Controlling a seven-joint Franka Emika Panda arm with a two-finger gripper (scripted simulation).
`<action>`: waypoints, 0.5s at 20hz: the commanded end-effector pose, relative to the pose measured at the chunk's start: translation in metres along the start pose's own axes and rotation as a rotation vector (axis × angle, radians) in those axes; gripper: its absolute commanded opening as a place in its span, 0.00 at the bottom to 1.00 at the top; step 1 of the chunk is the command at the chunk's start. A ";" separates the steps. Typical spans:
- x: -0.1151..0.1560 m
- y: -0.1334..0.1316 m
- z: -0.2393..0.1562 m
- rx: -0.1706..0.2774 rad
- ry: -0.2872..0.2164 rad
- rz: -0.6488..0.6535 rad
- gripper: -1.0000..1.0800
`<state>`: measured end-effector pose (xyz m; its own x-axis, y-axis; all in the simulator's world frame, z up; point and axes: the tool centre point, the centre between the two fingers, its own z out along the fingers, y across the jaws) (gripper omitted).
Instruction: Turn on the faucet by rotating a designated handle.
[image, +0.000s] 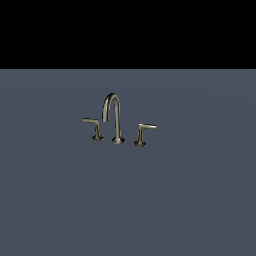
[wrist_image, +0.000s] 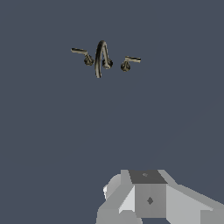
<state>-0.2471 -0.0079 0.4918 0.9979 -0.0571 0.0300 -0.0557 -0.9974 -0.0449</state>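
The faucet (image: 116, 119) stands on a flat grey-blue surface, its thin arched spout rising from a flared base. The handle (image: 143, 134) is the short lever on the exterior view's right of the spout, with its flat arm pointing to that view's right. Seen from above in the wrist view, the faucet (wrist_image: 101, 60) lies far off, and the handle (wrist_image: 128, 62) stands beside it. No gripper fingers show in the exterior view, and nothing touches the handle.
A twin lever (image: 94, 128) stands on the exterior view's left of the spout, arm pointing left; in the wrist view the twin lever (wrist_image: 83, 54) is also on the spout's left. A grey-white block of the robot's body (wrist_image: 151, 199) fills that view's lower edge.
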 end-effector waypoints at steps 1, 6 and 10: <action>0.000 0.000 0.000 0.000 0.000 0.000 0.00; 0.002 -0.002 0.004 0.000 0.000 0.015 0.00; 0.008 -0.006 0.012 -0.001 0.000 0.049 0.00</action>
<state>-0.2408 -0.0035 0.4838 0.9952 -0.0930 0.0291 -0.0916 -0.9948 -0.0451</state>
